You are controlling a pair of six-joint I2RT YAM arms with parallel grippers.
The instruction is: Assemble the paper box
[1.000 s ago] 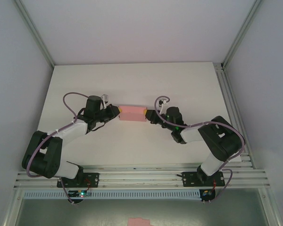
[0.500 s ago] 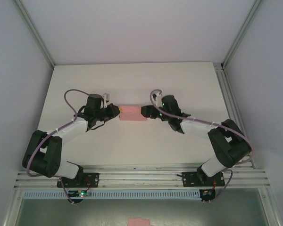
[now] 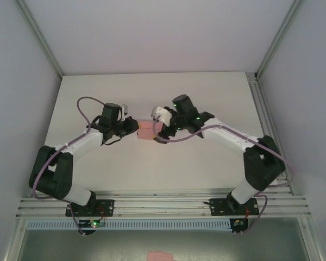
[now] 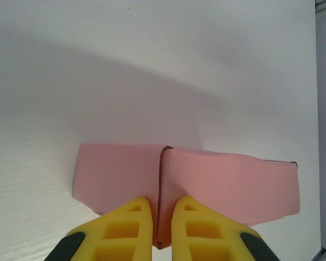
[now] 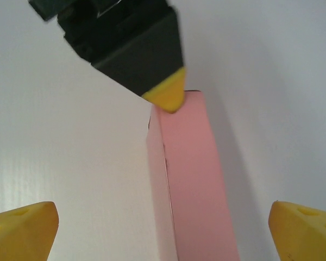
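The pink paper box (image 3: 146,130) is held above the white table (image 3: 152,92), a little behind its middle. My left gripper (image 3: 135,126) is shut on the box's left end. In the left wrist view its yellow fingers (image 4: 135,217) pinch a folded card edge of the paper box (image 4: 233,185). My right gripper (image 3: 160,128) hangs open over the box's right end. The right wrist view has the paper box (image 5: 193,174) running lengthwise between the wide-spread jaws of the right gripper (image 5: 163,225), touching neither. The left gripper's fingertip (image 5: 166,95) sits at the far end.
A small pink paper scrap (image 3: 160,255) lies below the table's near rail. Aluminium rails (image 3: 163,204) run along the near edge and a frame post (image 3: 259,103) stands at the right. White walls enclose the table on three sides.
My right gripper has let go of the box's right end, opened wide, and swung left and up over the box. The left gripper kept its hold and shifted slightly.
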